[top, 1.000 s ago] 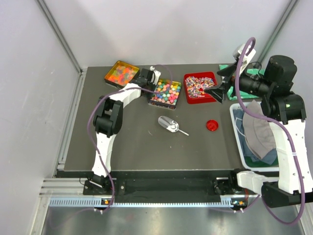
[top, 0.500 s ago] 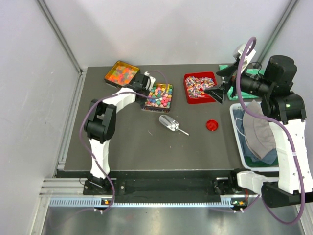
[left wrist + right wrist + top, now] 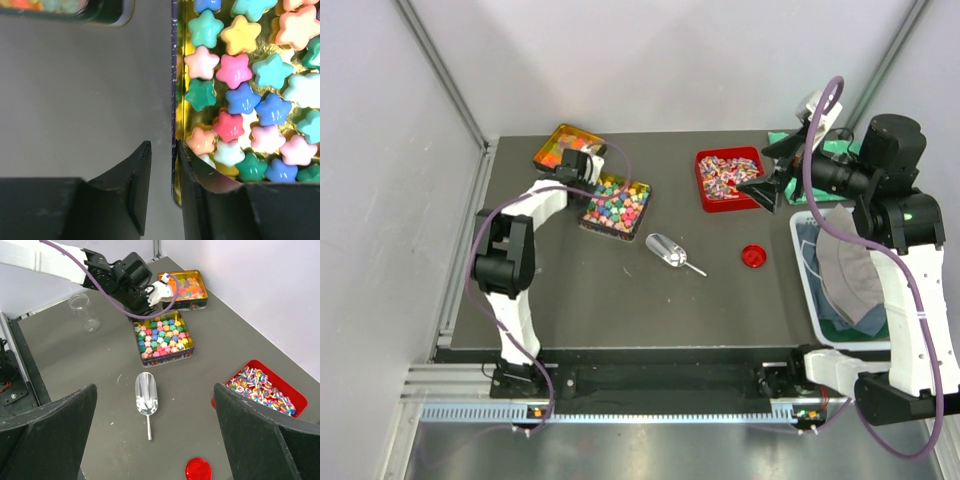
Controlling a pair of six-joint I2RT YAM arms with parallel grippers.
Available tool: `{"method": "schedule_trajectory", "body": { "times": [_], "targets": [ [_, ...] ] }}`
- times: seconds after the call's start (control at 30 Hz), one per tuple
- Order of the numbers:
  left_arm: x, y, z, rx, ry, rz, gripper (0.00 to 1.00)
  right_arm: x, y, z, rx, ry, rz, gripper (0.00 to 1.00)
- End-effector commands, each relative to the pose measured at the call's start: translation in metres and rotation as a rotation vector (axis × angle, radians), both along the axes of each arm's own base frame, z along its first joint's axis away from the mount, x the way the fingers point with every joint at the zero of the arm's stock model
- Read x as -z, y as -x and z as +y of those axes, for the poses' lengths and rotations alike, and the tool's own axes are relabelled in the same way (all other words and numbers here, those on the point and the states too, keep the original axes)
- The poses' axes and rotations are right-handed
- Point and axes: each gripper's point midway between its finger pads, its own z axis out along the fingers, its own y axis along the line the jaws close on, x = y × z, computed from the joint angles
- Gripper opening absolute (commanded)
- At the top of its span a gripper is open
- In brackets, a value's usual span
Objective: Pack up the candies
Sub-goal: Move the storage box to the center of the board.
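The candies (image 3: 617, 203) are small glossy star-shaped sweets in pink, blue, green and yellow (image 3: 240, 95), filling a gold-lined tin (image 3: 610, 232) at the back left. My left gripper (image 3: 592, 180) straddles the tin's wall (image 3: 173, 75) at its far-left edge. One of its fingers (image 3: 192, 170) is inside against the wall. The other (image 3: 140, 175) is outside, a narrow gap away. The right gripper (image 3: 772, 170) hangs wide open and empty, high over the right side. In the right wrist view the tin (image 3: 167, 356) lies ahead of that gripper (image 3: 155, 386).
A metal scoop (image 3: 667, 252) lies mid-table, a red lid (image 3: 753, 256) to its right. A red tray (image 3: 728, 180) holds striped sweets. An orange gummy tin (image 3: 560, 148) sits at the back left. A clear jar (image 3: 82, 312) stands nearer the front. A white bin (image 3: 840, 280) of cloth is at the right edge.
The left gripper has dragged the candy tin leftward and a little nearer, turning it slightly. The right arm has not moved.
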Motion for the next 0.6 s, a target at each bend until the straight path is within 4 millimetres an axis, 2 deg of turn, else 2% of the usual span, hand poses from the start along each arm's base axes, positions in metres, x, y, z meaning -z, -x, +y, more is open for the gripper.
{"method": "schedule_trajectory", "body": {
  "times": [0.0, 0.13, 0.17, 0.23, 0.3, 0.37, 0.43, 0.47, 0.53, 0.57],
  "targets": [
    [-0.040, 0.006, -0.016, 0.100, 0.079, -0.057, 0.44, -0.015, 0.004, -0.001, -0.011, -0.019, -0.064, 0.99],
    [-0.061, 0.014, -0.033, 0.166, 0.156, -0.075, 0.60, -0.016, 0.005, -0.001, -0.013, -0.019, -0.066, 0.99],
    [-0.072, 0.016, -0.035, 0.180, 0.172, -0.090, 0.63, -0.015, 0.004, 0.000, -0.012, -0.020, -0.064, 0.99],
    [-0.086, 0.018, -0.037, 0.189, 0.186, -0.111, 0.66, -0.015, 0.004, -0.001, -0.012, -0.020, -0.063, 0.99],
    [-0.110, 0.024, -0.036, 0.192, 0.190, -0.134, 0.67, -0.015, 0.004, -0.001, -0.014, -0.021, -0.063, 0.99],
    [-0.133, 0.030, -0.031, 0.181, 0.181, -0.162, 0.68, -0.015, 0.004, 0.000, -0.013, -0.022, -0.062, 0.99],
    [-0.146, 0.043, -0.021, 0.174, 0.142, -0.149, 0.68, -0.016, 0.006, 0.001, -0.020, -0.026, -0.059, 0.99],
    [-0.160, 0.050, -0.014, 0.169, 0.131, -0.172, 0.70, -0.017, 0.007, 0.001, -0.022, -0.027, -0.064, 0.99],
    [-0.163, 0.069, -0.001, 0.163, 0.089, -0.140, 0.70, -0.018, 0.007, 0.001, -0.026, -0.029, -0.062, 0.99],
    [-0.174, 0.078, 0.010, 0.148, 0.078, -0.153, 0.70, -0.017, 0.007, 0.002, -0.029, -0.030, -0.062, 0.99]
  ]
}}
